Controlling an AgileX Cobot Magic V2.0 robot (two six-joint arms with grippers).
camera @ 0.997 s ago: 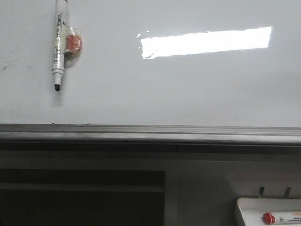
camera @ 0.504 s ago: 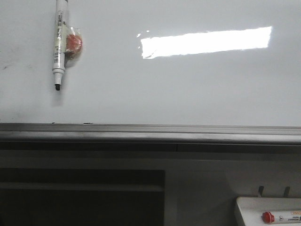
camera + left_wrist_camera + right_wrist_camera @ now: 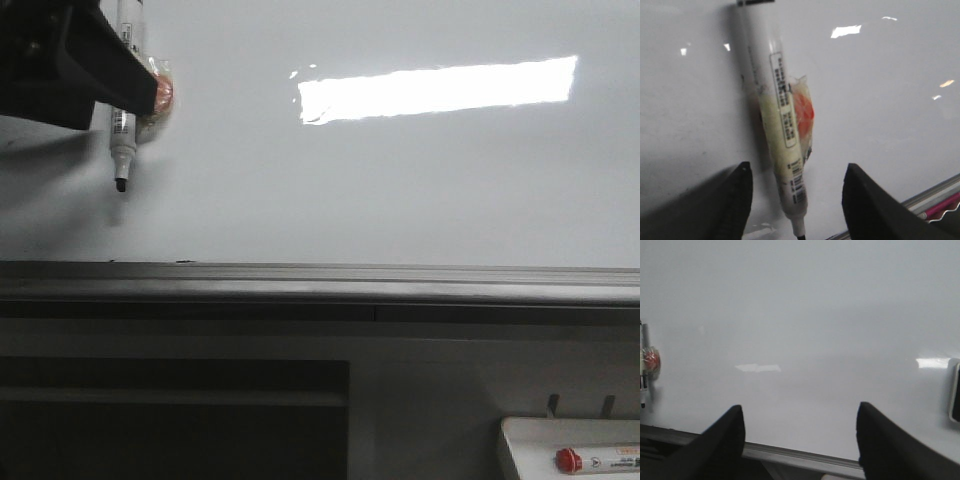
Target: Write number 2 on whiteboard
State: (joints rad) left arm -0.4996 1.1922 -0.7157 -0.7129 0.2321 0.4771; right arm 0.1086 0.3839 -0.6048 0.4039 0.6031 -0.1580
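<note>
The whiteboard (image 3: 400, 190) fills the upper front view, glossy and bare; the number 2 is not in view. A white marker (image 3: 121, 150) hangs on it at the upper left, black tip down, with a red magnet (image 3: 160, 92) beside its barrel. My left gripper (image 3: 90, 75) enters at the top left and covers the middle of the marker's barrel. The left wrist view has this gripper (image 3: 797, 169) open, its fingers on either side of the marker (image 3: 782, 145) with gaps on both sides. My right gripper (image 3: 800, 409) is open and empty, facing the whiteboard (image 3: 805, 315).
A grey metal rail (image 3: 320, 283) runs along the board's lower edge, with a dark opening (image 3: 170, 420) below it. A white tray (image 3: 530, 440) at the lower right holds a red-capped marker (image 3: 600, 460). A dark-framed object (image 3: 955, 392) sits on the board at the right wrist view's edge.
My left gripper has come into the front view at the top left and now covers the middle of the marker's barrel. The marker has not moved.
</note>
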